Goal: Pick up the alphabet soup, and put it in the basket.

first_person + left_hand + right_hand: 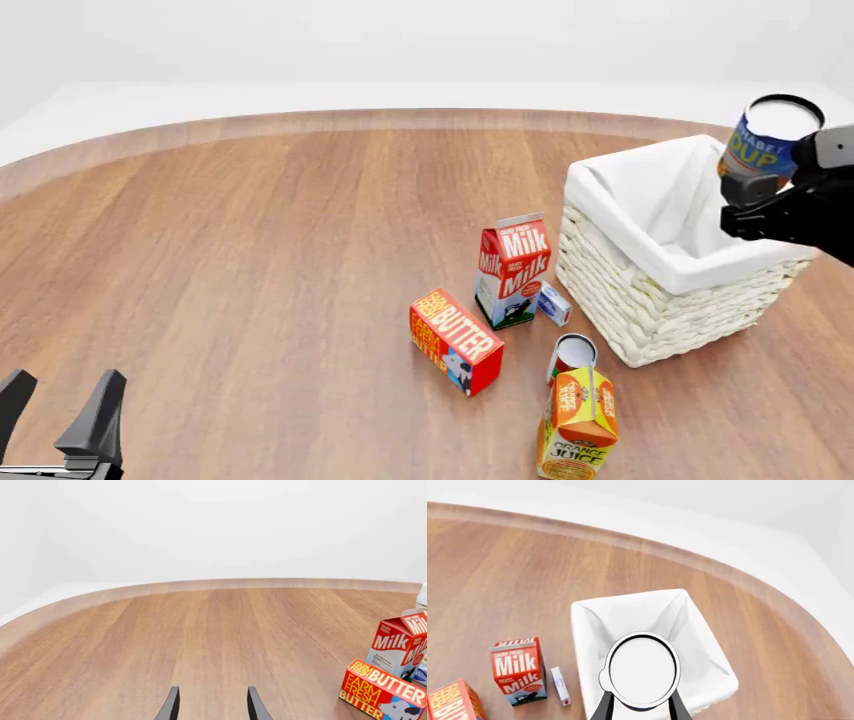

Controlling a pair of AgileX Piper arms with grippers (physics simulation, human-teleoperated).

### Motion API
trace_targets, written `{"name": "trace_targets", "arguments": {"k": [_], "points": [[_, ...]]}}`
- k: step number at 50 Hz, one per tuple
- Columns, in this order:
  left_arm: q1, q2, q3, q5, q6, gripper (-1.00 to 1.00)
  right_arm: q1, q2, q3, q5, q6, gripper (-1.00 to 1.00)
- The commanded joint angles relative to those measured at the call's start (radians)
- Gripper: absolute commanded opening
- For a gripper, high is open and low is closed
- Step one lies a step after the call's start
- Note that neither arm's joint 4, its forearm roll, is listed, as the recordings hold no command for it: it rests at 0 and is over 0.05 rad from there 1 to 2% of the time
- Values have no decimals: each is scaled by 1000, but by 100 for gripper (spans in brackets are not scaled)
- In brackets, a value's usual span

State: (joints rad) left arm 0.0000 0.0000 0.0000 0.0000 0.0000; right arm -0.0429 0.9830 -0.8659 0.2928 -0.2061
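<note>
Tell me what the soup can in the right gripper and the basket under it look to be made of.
Alphabet soup can: likely metal, going by its flat, pale, dark-rimmed lid, with a smooth printed blue label; it is a render, so this is uncertain. Basket: white woven wicker by the ribbed weave on its walls, lined with matte white cloth folded softly over the rim. The right gripper looks like black hard plastic or metal.

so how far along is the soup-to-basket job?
Pick is done: the right gripper holds the soup lifted clear of the table. In hand: the carry, and the right wrist view shows the can over the basket. Left: lower, release inside, withdraw. The left gripper sits open and idle at the near edge.
</note>
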Motion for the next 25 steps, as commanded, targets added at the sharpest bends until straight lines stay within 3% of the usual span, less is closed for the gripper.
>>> {"name": "trace_targets", "arguments": {"k": [1,25], "points": [[0,0,0,0,0,100,-10,43,-52,12,22,-100],[0,0,0,0,0,100,-22,147,-133,20,25,-100]]}}
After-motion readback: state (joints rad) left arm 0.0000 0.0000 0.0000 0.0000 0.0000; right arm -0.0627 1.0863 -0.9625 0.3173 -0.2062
